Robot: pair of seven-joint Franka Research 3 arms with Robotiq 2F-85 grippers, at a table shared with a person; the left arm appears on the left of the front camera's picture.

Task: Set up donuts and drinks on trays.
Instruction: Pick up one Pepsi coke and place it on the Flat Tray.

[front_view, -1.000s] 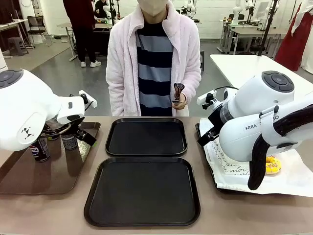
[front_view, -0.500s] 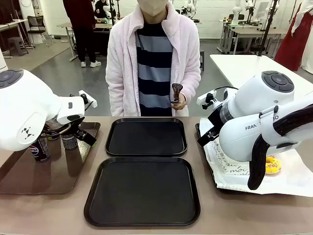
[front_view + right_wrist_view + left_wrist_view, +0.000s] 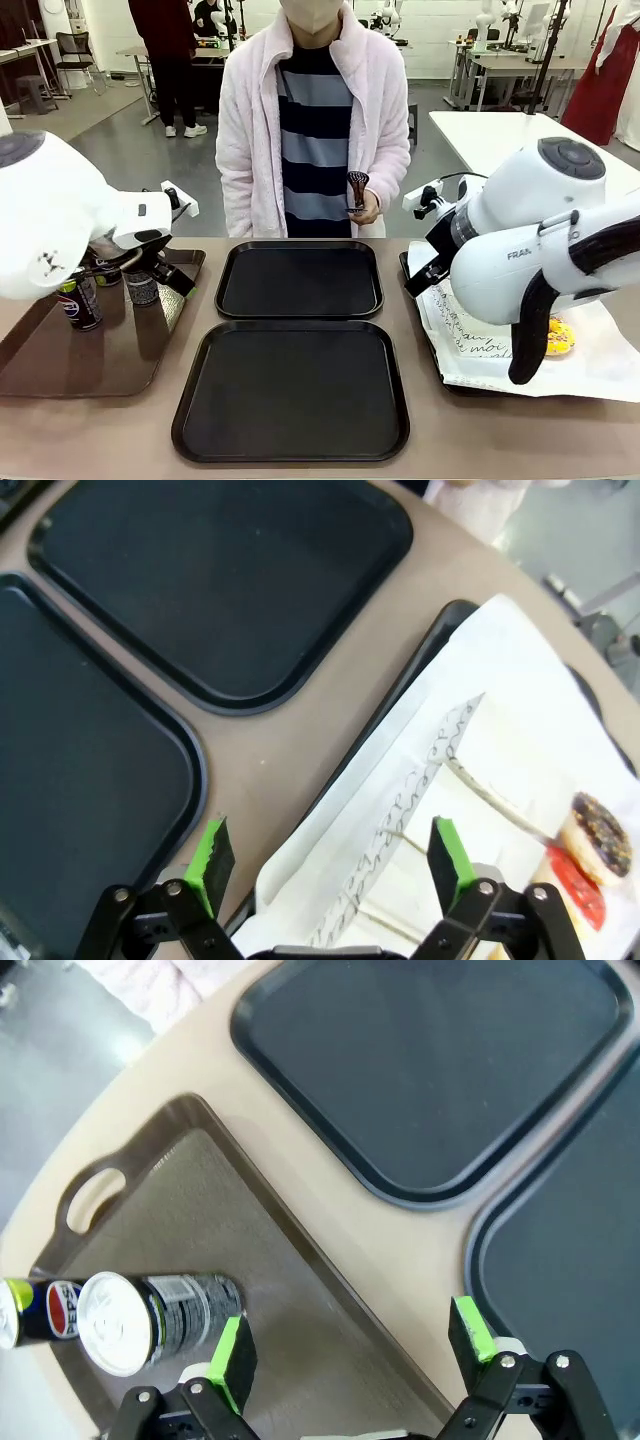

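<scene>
Two black trays lie mid-table, the far tray [image 3: 300,280] and the near tray [image 3: 290,390], both bare. Black Pepsi cans [image 3: 78,300] stand on the brown tray at the left. In the left wrist view my left gripper [image 3: 352,1345] hangs open above that tray's edge, with a silver-topped can [image 3: 150,1310] just outside its left pad and a second can [image 3: 40,1305] beyond it. My right gripper [image 3: 330,852] is open over the edge of the white paper [image 3: 480,780]. Donuts [image 3: 600,835] lie farther along the paper, apart from the fingers. One yellow donut [image 3: 557,337] peeks out behind the right arm.
The glossy brown tray [image 3: 60,370] with a cut-out handle [image 3: 92,1195] fills the left side. The paper-lined tray [image 3: 520,375] sits at the right. A person stands at the far edge holding a small dark object [image 3: 357,185].
My left arm has shifted slightly up, uncovering more of the nearest can. The right arm has edged a little up. The person's hand moved slightly left.
</scene>
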